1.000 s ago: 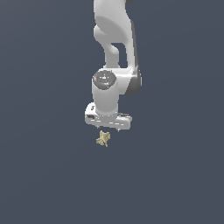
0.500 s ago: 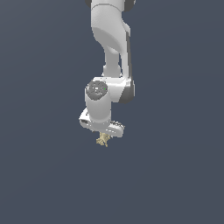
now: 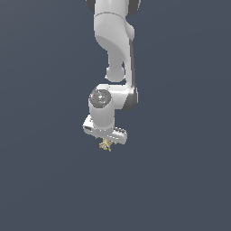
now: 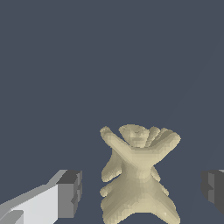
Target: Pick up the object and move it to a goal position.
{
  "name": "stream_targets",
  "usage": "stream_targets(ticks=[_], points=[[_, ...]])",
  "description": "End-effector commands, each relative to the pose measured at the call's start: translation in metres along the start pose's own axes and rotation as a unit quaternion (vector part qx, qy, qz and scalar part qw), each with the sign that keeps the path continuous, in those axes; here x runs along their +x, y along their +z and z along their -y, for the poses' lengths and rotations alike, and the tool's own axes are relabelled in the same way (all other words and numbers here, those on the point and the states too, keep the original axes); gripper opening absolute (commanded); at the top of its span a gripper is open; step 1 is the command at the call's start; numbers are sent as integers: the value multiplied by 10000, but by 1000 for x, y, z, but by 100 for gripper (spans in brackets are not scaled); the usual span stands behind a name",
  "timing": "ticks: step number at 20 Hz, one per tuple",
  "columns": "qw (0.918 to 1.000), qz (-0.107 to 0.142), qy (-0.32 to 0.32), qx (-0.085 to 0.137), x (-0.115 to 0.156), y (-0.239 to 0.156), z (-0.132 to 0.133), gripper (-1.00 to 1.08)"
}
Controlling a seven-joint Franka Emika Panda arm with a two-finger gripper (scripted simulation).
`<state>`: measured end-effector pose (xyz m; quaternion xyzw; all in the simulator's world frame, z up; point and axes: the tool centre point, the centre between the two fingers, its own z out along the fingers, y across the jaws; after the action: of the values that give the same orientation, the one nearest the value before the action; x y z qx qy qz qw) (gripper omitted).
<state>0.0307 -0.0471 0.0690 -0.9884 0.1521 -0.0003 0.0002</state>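
Between spread dark-padded fingers of white gripper (image 4: 140,188): tiny pale tan lumpy lobed object (image 4: 138,175), ungrasped. Risk: pads catching stubby lobes, twisting it loose.

No text, label, brand, number or sign can be read in either view. The arm's white housing appears plain, though the exterior view is too coarse to rule out fine print.
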Motion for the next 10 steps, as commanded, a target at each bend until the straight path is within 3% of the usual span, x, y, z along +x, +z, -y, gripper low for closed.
stream_targets(ticks=[1,8,9,10], points=[[10000,4,9,-2,-1,14,-1,100],[10000,3,14,-3,1,28,0,100],[10000,3,14,-3,1,28,0,-100],[10000,3,14,-3,1,28,0,-100]])
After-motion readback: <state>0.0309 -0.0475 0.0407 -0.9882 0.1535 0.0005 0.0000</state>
